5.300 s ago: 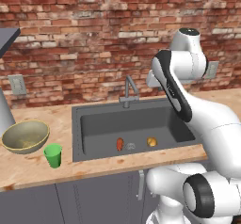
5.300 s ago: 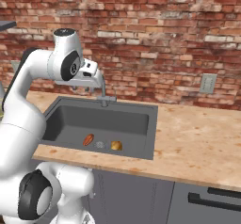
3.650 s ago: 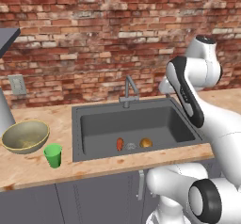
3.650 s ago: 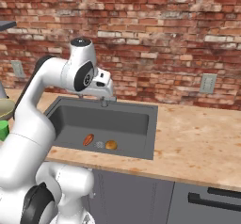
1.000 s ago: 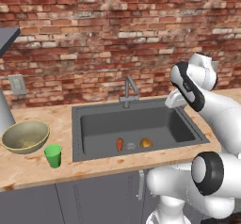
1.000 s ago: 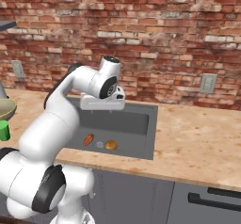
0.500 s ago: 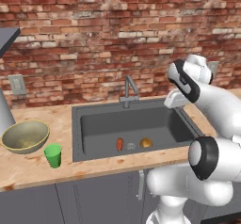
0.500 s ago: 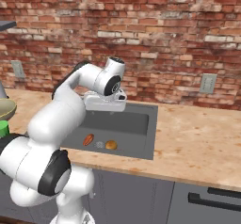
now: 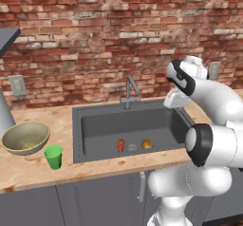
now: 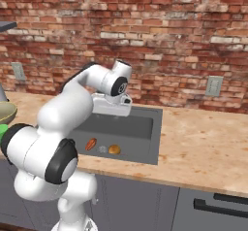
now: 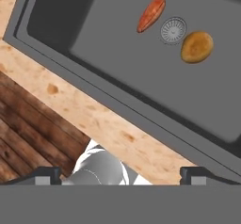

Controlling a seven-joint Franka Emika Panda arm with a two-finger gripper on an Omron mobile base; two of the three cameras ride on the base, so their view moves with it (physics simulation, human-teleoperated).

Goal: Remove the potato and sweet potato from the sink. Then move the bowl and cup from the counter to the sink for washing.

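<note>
The dark grey sink (image 9: 95,125) (image 10: 141,127) (image 11: 108,53) holds both vegetables beside its drain (image 11: 173,30). The orange-red sweet potato (image 9: 120,145) (image 10: 90,144) (image 11: 151,14) lies left of the drain. On the drain's right lies the golden-brown potato (image 9: 147,144) (image 10: 114,149) (image 11: 196,46). My gripper (image 9: 175,102) (image 10: 112,109) (image 11: 121,176) hangs open and empty above the basin's right end, well above them. On the counter left of the sink stand the olive bowl (image 9: 26,137) (image 10: 5,111) and the green cup (image 9: 53,156) (image 10: 2,128).
A grey tap (image 9: 129,89) rises behind the sink at the brick wall. A wooden counter (image 10: 203,142) stretches to the right of the basin. Wall outlets (image 9: 17,85) (image 10: 213,86) sit on the bricks. Cabinet fronts (image 10: 145,201) run under the counter.
The arm has folded down from high near the tap, and the hand now hangs over the sink's right end. In the last second it only twisted slightly. The potato has shifted slightly left, nearer the drain; the sweet potato, bowl and cup stayed put.
</note>
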